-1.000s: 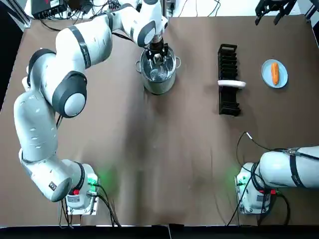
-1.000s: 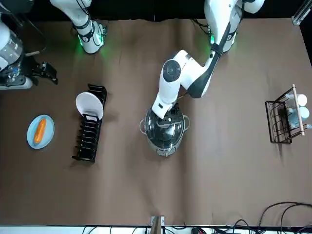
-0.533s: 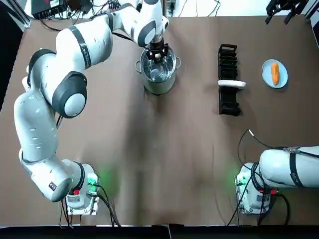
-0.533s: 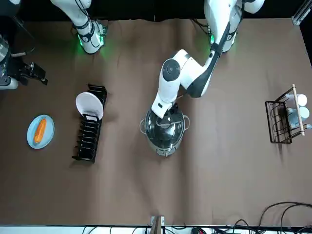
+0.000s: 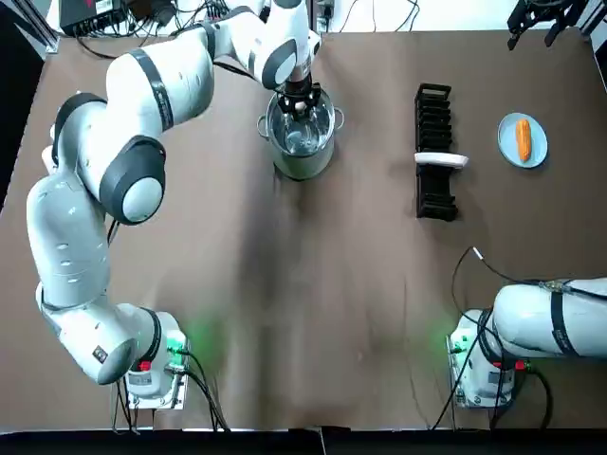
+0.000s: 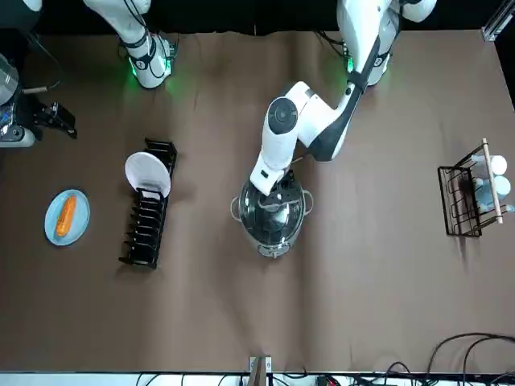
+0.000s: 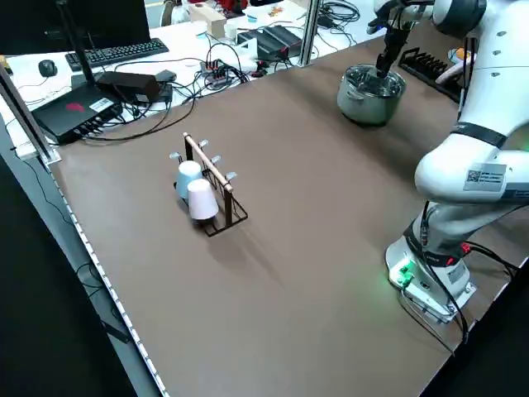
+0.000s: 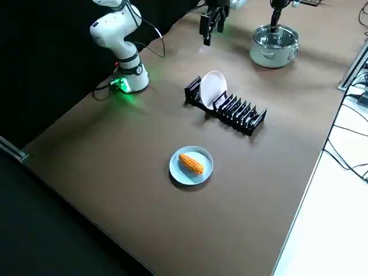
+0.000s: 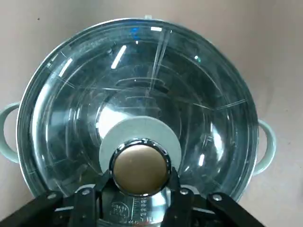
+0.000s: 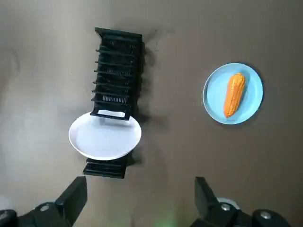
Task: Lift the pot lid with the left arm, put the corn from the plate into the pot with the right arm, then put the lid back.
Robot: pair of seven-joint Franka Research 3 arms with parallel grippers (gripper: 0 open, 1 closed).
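Brown worktop (image 5: 285, 284). At its far middle, steel pot (image 5: 302, 156) under a glass lid (image 9: 137, 85), left gripper (image 5: 299, 102) clamped on the knob (image 9: 141, 165). Between pot and corn (image 5: 523, 139), a black dish rack (image 5: 434, 190) with one white plate (image 5: 440, 159). Corn lying on a blue plate (image 5: 537, 154). Right gripper (image 6: 66, 121) spread wide, empty, raised at the far right corner. Cup rack (image 6: 471, 201) in front and left side views, just its edge in right side view. Pot's inside lost in glare

Brown table (image 7: 314, 215) beside a white desk (image 7: 178, 37) strewn with cables (image 7: 223, 70).
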